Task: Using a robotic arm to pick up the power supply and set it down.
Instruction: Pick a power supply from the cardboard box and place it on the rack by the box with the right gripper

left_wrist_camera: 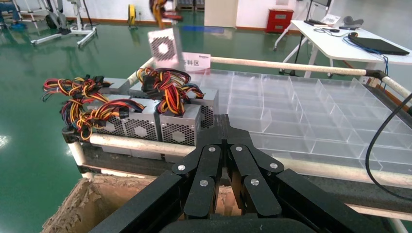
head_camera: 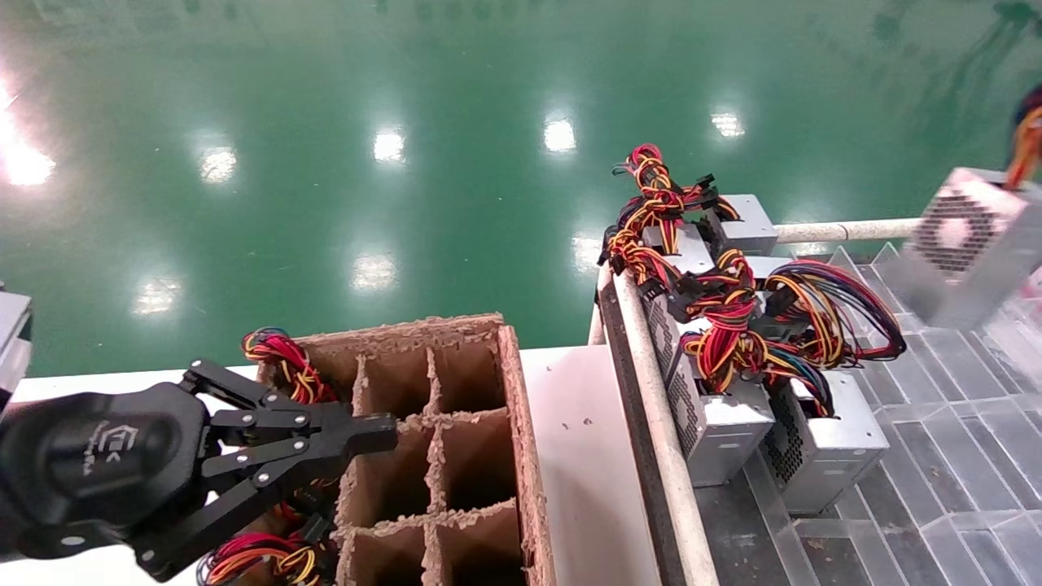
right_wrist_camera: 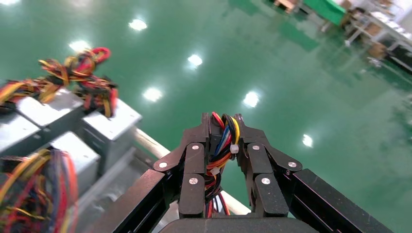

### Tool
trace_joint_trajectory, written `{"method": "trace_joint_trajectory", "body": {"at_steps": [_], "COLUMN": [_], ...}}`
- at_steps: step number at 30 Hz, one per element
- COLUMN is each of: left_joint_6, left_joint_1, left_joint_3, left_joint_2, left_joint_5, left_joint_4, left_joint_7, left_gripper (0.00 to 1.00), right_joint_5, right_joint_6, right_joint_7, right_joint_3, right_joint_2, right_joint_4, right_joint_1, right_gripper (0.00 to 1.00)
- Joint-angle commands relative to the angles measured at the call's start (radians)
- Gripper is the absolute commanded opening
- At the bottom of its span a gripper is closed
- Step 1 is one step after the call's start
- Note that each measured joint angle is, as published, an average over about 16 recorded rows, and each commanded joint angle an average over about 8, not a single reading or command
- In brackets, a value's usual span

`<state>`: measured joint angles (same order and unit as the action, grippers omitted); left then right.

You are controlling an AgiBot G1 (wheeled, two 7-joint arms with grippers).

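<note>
A silver-grey power supply (head_camera: 965,244) with a honeycomb fan grille hangs tilted in the air at the far right, above the clear tray. The left wrist view shows the same hanging power supply (left_wrist_camera: 164,46). Its red, yellow and black wire bundle (right_wrist_camera: 221,145) runs up between the fingers of my right gripper (right_wrist_camera: 222,121), which is shut on the wires. The box itself is hidden in the right wrist view. My left gripper (head_camera: 383,431) is shut and empty at the lower left, over the cardboard box. From its wrist, the left gripper (left_wrist_camera: 222,121) points toward the rack.
Several more power supplies (head_camera: 733,423) with tangled wires stand in a row on the rack behind a pale pipe rail (head_camera: 651,391). A clear divided tray (head_camera: 961,382) fills the right side. A cardboard divider box (head_camera: 456,423) sits on the white table (head_camera: 570,423), with wires (head_camera: 281,358) in its left cells.
</note>
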<state>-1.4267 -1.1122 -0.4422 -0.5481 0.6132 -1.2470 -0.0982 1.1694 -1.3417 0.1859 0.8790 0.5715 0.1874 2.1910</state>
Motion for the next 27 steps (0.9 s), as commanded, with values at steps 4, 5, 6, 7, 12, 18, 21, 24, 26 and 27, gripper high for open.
{"method": "trace_joint_trajectory", "body": {"at_steps": [4,5,6,7,12,18,21,24,26,27], "left_joint_6": [0.0,0.0,0.0,0.0,0.0,0.0,0.0,0.0,0.0,0.0], "left_joint_1": [0.0,0.0,0.0,0.0,0.0,0.0,0.0,0.0,0.0,0.0], "left_joint_3": [0.0,0.0,0.0,0.0,0.0,0.0,0.0,0.0,0.0,0.0], "left_joint_2": [0.0,0.0,0.0,0.0,0.0,0.0,0.0,0.0,0.0,0.0], "left_joint_5": [0.0,0.0,0.0,0.0,0.0,0.0,0.0,0.0,0.0,0.0], "left_joint_4": [0.0,0.0,0.0,0.0,0.0,0.0,0.0,0.0,0.0,0.0], "left_joint_7": [0.0,0.0,0.0,0.0,0.0,0.0,0.0,0.0,0.0,0.0], "left_gripper": [0.0,0.0,0.0,0.0,0.0,0.0,0.0,0.0,0.0,0.0], "right_joint_5": [-0.043,-0.051,-0.059,-0.068,-0.105,-0.113,-0.109,-0.11,-0.113,-0.115], "right_joint_6": [0.011,0.02,0.03,0.041,0.093,0.123,0.132,0.136,0.131,0.128], "right_joint_7": [0.047,0.056,0.063,0.07,0.096,0.113,0.115,0.113,0.111,0.11], "right_joint_3": [-0.021,-0.026,-0.031,-0.037,-0.061,-0.067,-0.064,-0.065,-0.067,-0.068], "right_joint_2": [0.05,0.063,0.077,0.09,0.143,0.176,0.182,0.185,0.186,0.187], "right_joint_4": [-0.065,-0.077,-0.089,-0.1,-0.143,-0.166,-0.173,-0.179,-0.179,-0.178], "right_joint_1": [-0.066,-0.079,-0.091,-0.101,-0.138,-0.157,-0.161,-0.162,-0.159,-0.158], "right_gripper": [0.0,0.0,0.0,0.0,0.0,0.0,0.0,0.0,0.0,0.0]}}
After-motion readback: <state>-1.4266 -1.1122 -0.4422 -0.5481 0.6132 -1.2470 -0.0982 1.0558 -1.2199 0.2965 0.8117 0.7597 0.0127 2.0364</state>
